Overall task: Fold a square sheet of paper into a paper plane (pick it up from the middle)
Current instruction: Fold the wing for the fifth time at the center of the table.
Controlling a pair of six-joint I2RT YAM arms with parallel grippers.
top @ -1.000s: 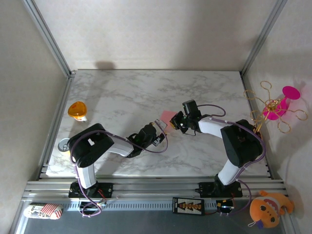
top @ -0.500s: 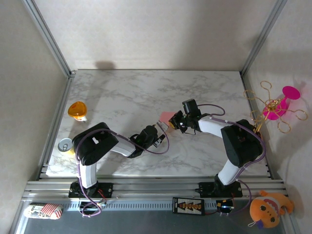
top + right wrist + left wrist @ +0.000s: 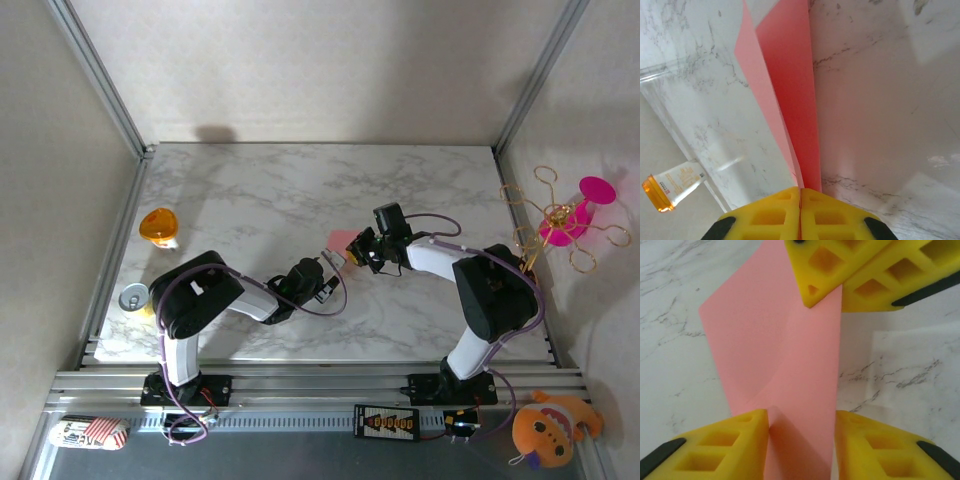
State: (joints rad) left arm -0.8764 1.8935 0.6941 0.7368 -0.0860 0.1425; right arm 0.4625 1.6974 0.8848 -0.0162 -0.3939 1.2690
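The square sheet of paper (image 3: 341,239), salmon pink and creased into a narrow folded shape, hangs just above the marble at mid-table between both grippers. My right gripper (image 3: 800,192) is shut on its near end, and the paper (image 3: 790,95) runs away from the pads as a long folded strip. Seen from the left wrist, the paper (image 3: 785,355) passes between the yellow fingers of my left gripper (image 3: 800,445). Its left finger touches a raised crease, while the right finger stands just off the edge. The right gripper's fingers (image 3: 840,270) pinch the far end. In the top view the left gripper (image 3: 333,262) meets the right gripper (image 3: 352,252).
A bottle with an orange cap and a small can (image 3: 132,297) sit near the table's left edge. A magenta flower-like toy (image 3: 570,215) with wire loops stands off the right edge. An orange plush (image 3: 545,428) lies by the front rail.
My left gripper's jaws have narrowed around the paper, and the left arm has shifted slightly right, uncovering the can. The right gripper has kept its pinch.
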